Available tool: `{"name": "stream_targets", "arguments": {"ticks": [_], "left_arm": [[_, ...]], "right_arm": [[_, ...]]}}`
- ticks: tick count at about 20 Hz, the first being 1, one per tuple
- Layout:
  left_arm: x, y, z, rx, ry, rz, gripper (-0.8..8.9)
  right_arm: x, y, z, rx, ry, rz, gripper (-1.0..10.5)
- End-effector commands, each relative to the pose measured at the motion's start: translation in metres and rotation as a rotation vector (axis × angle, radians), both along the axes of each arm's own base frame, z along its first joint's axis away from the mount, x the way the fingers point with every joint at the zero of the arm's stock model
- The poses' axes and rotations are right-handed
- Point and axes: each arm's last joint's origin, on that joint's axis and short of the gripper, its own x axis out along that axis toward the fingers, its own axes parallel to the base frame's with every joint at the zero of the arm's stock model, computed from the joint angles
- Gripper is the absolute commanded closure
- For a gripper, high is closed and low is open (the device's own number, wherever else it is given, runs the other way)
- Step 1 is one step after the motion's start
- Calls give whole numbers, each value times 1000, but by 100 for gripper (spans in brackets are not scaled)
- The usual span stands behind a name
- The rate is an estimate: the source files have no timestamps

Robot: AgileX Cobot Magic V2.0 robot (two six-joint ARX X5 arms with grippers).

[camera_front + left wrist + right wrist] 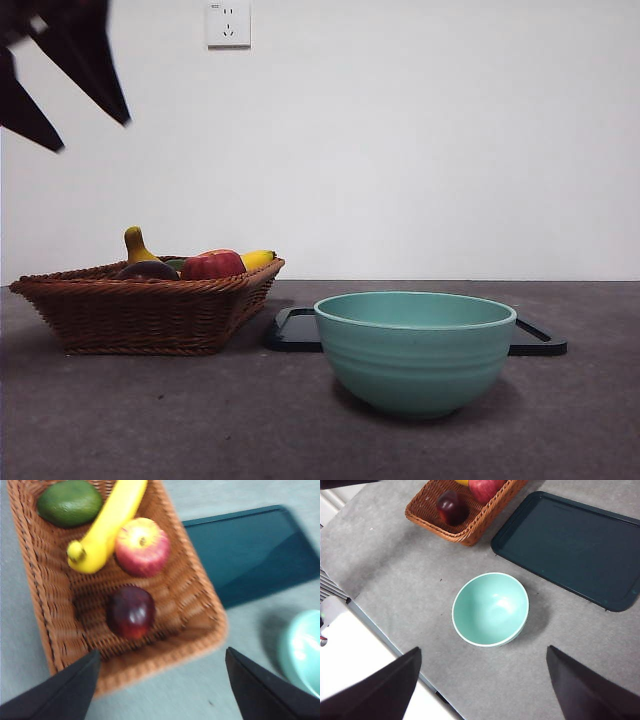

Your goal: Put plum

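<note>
Left tool (160,685) spread above basket (45,605), plum (131,611) below

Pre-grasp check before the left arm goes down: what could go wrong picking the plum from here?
1. The plum lies close to the red apple and banana; the open left gripper could bump or grab those instead.
2. It sits deep in the wicker basket near a wall, so a finger may catch the weave and drag the basket.
3. The plum is glossy and round, so it may slip.
</note>
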Motion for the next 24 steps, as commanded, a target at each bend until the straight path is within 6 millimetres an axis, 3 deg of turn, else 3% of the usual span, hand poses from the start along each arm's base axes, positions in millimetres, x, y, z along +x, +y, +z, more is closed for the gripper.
{"name": "stream_targets", "arguments": {"ticks": [1, 5, 10, 16, 21, 24], "left_arm": [[25, -11, -1, 20, -16, -2, 408], [62, -27, -18, 99, 28, -3, 408], [95, -38, -55, 160, 115, -11, 408], [110, -43, -93, 192, 208, -21, 408], [114, -45, -107, 203, 248, -25, 419], [113, -45, -107, 204, 256, -24, 538]], "right_arm": [[0, 1, 6, 8, -23, 4, 546], [1, 0, 6, 2, -24, -1, 546], [1, 0, 6, 2, -24, -1, 546], [1, 0, 6, 2, -23, -1, 546], [0, 0, 6, 2, -23, -1, 546], [1, 0, 6, 2, -23, -1, 546]]}}
